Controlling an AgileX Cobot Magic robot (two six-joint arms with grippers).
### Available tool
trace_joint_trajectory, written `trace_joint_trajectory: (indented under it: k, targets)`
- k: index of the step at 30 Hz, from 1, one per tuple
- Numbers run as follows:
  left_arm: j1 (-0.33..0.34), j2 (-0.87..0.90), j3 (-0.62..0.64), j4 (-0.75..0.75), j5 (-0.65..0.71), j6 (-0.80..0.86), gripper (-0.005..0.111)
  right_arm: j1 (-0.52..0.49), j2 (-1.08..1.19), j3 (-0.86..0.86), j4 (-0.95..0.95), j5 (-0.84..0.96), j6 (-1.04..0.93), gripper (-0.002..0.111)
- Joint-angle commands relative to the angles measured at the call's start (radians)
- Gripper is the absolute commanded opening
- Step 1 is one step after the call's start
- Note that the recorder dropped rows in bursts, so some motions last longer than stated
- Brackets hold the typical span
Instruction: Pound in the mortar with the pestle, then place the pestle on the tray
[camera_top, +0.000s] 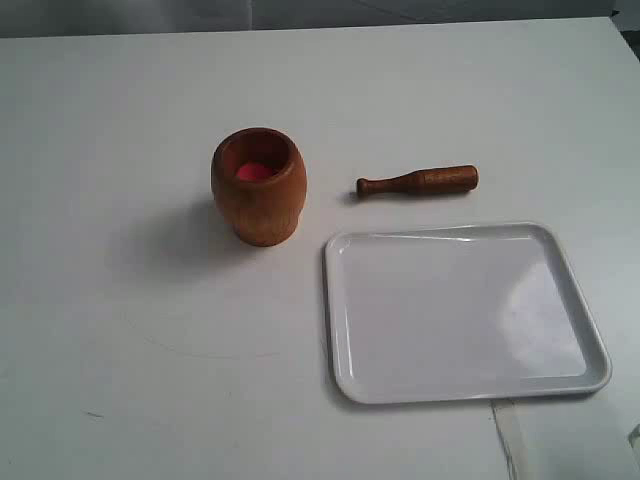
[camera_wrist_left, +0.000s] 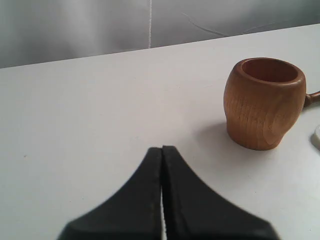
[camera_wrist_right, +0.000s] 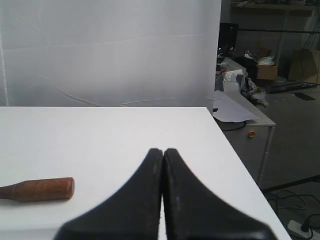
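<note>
The reddish-brown wooden mortar (camera_top: 258, 185) stands upright left of centre on the white table, its inside red-pink. To its right the dark-brown pestle (camera_top: 417, 182) lies flat on the table, knob end toward the mortar. In front of the pestle lies the white tray (camera_top: 465, 385), nothing on it. Neither gripper shows in the exterior view. My left gripper (camera_wrist_left: 162, 148) is shut and holds nothing, with the mortar (camera_wrist_left: 263, 102) some way off ahead of it. My right gripper (camera_wrist_right: 163, 150) is likewise shut on nothing, and the pestle's thick end (camera_wrist_right: 37, 189) lies off to one side.
The table's right edge (camera_wrist_right: 235, 150) drops off to a cluttered floor with boxes and a cabinet. A strip of white tape (camera_top: 507, 440) sits near the table's front by the tray. A pale wall backs the table.
</note>
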Motion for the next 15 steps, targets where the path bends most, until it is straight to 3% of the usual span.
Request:
trace_joint_trajectory:
  k: [1, 8, 15]
  targets:
    - [-0.008, -0.001, 0.001, -0.007, -0.003, -0.008, 0.000, -0.008, -0.003, 0.003, -0.006, 0.003, 0.001, 0.000]
    - [-0.008, -0.001, 0.001, -0.007, -0.003, -0.008, 0.000, -0.008, -0.003, 0.003, -0.006, -0.004, 0.001, 0.000]
    - [-0.008, -0.001, 0.001, -0.007, -0.003, -0.008, 0.000, -0.008, -0.003, 0.003, 0.218, -0.135, 0.001, 0.000]
